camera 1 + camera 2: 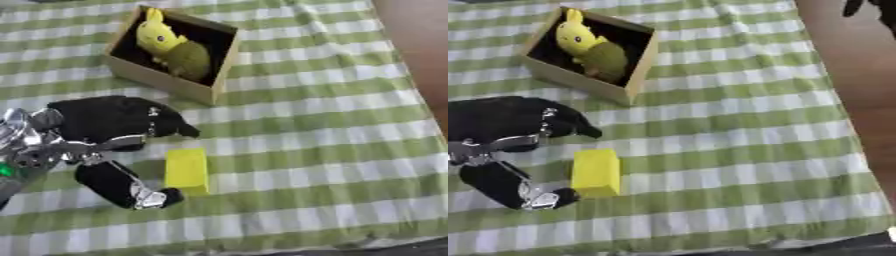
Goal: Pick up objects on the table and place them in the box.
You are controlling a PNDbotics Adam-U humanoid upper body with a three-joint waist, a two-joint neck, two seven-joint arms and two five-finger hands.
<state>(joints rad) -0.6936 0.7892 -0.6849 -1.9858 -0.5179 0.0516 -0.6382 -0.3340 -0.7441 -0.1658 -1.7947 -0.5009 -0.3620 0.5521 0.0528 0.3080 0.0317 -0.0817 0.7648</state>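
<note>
The yellow block [187, 171] lay on the checked tabletop [332, 150], near the cardboard box [166, 80]. The left hand [105, 125] bracketed it, fingers [166, 125] spread and holding nothing. It looked light and rigid; pinching its long sides seemed best.

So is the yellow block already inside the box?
No, the yellow block lies on the checked cloth by the left hand, while the box holds only a yellow and green toy.
</note>
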